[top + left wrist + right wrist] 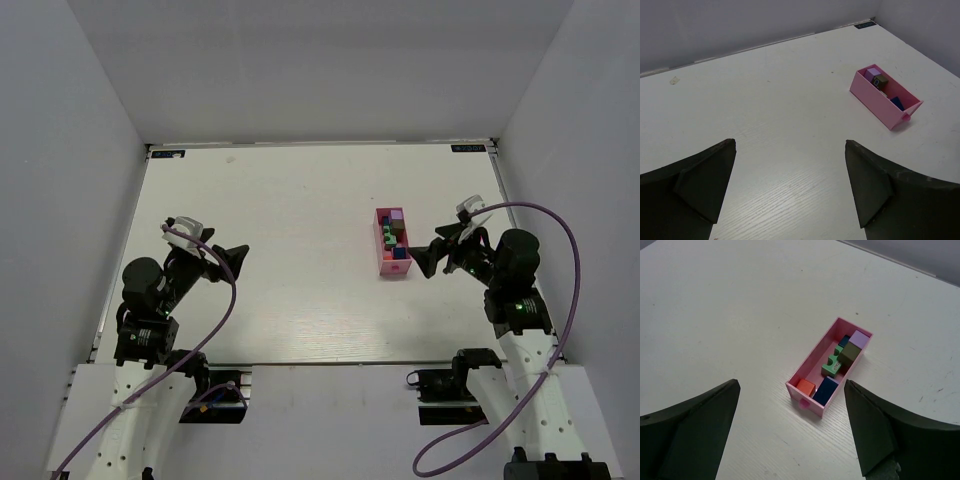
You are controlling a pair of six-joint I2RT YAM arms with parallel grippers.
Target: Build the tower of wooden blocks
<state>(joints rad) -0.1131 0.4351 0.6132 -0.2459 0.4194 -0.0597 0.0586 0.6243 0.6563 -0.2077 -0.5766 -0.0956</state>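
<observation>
"Was there any writing you could read?"

"None. A small dark label (165, 153) sat at the far left corner of the table (280, 300) and a second label (467, 148) at the far right corner, but their pale marks were too tiny to make out."

"And on the blocks?"

"The green block (831, 369) in the pink tray (812, 356) carried a faint print, too blurred to read. The dark block (880, 80) beside the lilac block (871, 74) showed a small pale square, with no letters I could make out."

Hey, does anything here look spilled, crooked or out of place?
Nothing stands out. The small painted wooden blocks all lie inside the pink rectangular tray, none spilled on the white table. Both the left gripper and the right gripper hang open, empty.
</observation>
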